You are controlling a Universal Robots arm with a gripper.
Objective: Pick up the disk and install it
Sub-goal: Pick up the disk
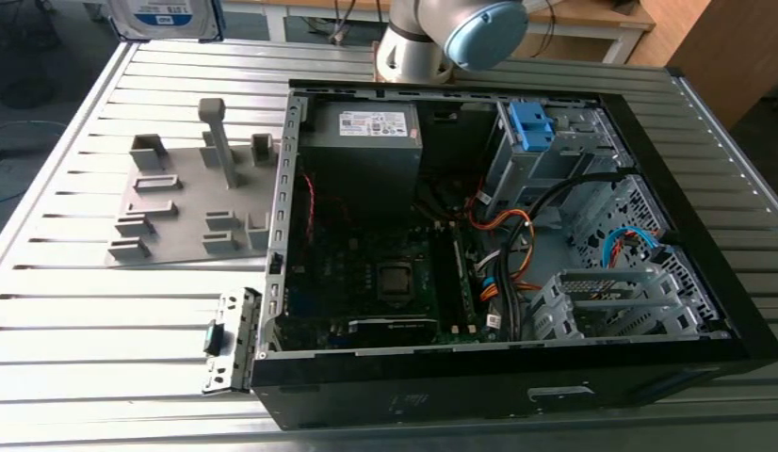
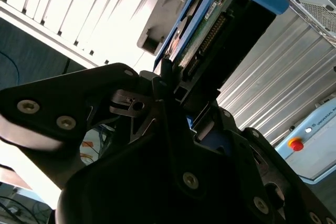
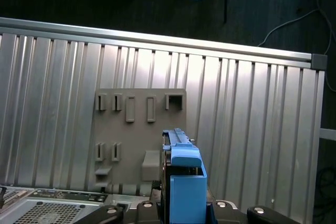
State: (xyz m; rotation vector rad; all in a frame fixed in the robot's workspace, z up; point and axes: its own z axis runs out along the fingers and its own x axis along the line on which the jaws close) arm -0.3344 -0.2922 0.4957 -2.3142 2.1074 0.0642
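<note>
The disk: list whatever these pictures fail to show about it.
1. Exterior view: the disk is cut off by the picture's top edge, so its upper part is lost.
2. First wrist view: it stands edge-on, so its label face is hidden behind its own blue rail.
3. Second wrist view: the hand, shut on it, covers its gripped end.

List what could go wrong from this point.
1. The gripper holds the disk by one end, with most of it sticking out beyond the fingers. A knock against the case could tilt the disk or make it slip.
2. Loose orange and black cables run beside the metal drive cage. The disk may snag them on the way in.
</note>
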